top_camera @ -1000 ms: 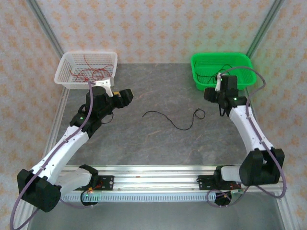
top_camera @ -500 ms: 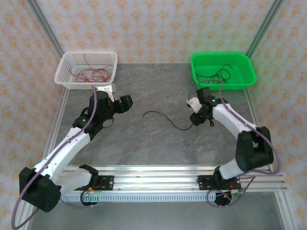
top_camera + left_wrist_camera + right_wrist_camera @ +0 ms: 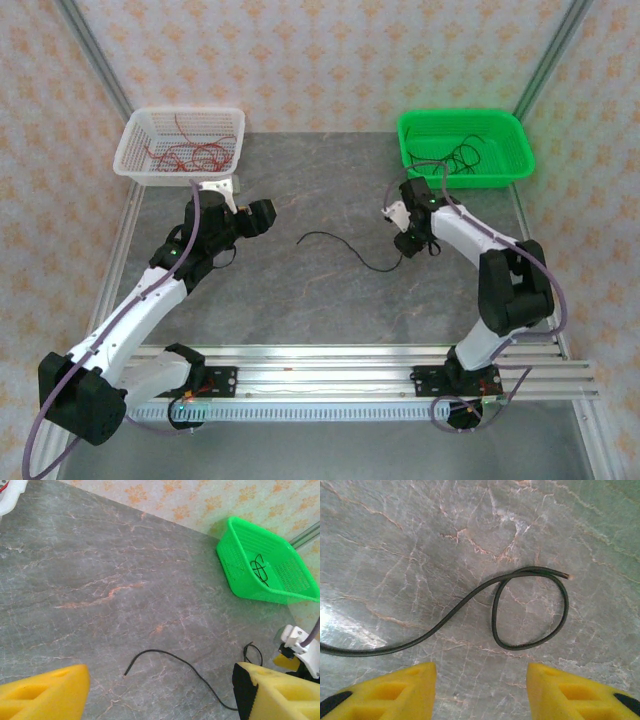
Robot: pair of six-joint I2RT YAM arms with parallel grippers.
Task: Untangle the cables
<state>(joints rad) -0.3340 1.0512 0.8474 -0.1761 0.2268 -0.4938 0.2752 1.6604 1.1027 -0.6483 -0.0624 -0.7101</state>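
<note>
One black cable (image 3: 529, 570) left loose on the table (image 3: 300, 300), looped end just ahead of the right gripper (image 3: 480, 677), jaws parted, empty. Left gripper (image 3: 160, 680) likewise spread wide, empty. Red cables (image 3: 185, 152) heaped in white basket (image 3: 185, 111), more black cables (image 3: 460, 155) in green basket (image 3: 460, 114).

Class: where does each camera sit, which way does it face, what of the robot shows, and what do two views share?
Top: above and behind, looking down on the table; left pincer, right pincer show.
Left wrist: facing across toward the green basket; left pincer open at bottom.
Right wrist: close above the black cable, facing down; right pincer open.
Shared by both wrists: that cable.
</note>
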